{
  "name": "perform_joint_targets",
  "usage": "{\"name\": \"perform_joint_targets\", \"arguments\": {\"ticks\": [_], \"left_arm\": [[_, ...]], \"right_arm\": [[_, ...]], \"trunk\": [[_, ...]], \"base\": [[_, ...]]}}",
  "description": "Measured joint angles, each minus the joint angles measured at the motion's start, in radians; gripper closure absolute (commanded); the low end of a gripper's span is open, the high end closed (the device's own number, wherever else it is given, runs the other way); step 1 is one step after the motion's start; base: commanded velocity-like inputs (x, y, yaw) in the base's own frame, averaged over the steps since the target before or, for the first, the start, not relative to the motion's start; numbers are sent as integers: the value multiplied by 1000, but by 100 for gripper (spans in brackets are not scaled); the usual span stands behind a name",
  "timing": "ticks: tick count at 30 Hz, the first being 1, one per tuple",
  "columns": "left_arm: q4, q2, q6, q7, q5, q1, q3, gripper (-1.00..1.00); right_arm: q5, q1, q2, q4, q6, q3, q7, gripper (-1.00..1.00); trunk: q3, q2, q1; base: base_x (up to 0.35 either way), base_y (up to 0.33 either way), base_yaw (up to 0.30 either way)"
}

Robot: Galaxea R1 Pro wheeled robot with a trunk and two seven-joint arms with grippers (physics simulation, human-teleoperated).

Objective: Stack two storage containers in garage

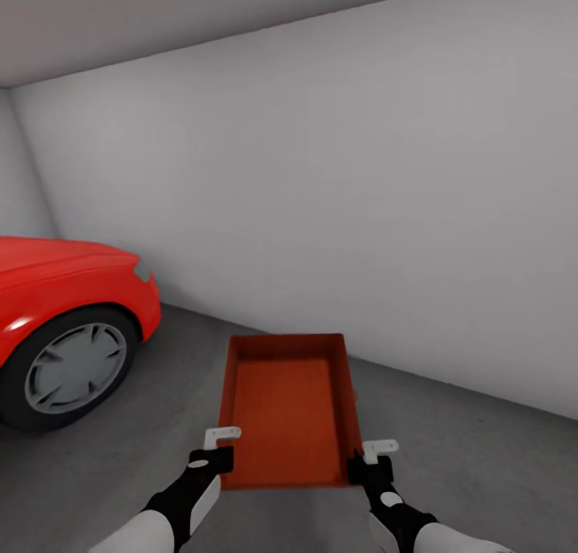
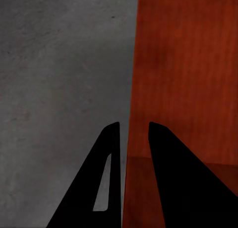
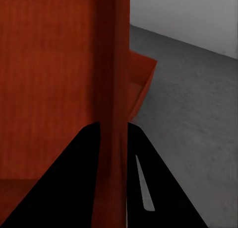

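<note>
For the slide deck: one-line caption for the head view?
Both end effectors, left and right, grip an orange-red storage container by its side walls above the garage's concrete floor, red car at left.

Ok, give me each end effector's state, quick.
Left end effector: shut on the storage container, clamping its left wall.
Right end effector: shut on the same container's right wall.

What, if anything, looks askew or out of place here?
Nothing spilled or damaged. The held container hangs level between the left gripper and right gripper. A corner of the second container pokes out beneath it, slightly misaligned.
</note>
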Motion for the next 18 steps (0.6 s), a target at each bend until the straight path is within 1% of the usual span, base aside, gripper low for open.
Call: {"name": "perform_joint_targets", "arguments": {"ticks": [18], "left_arm": [[0, 0, 0, 0, 0, 0, 0, 100]], "right_arm": [[1, 0, 0, 0, 0, 0, 0, 100]], "trunk": [[0, 0, 0]], "base": [[320, 110, 0]]}}
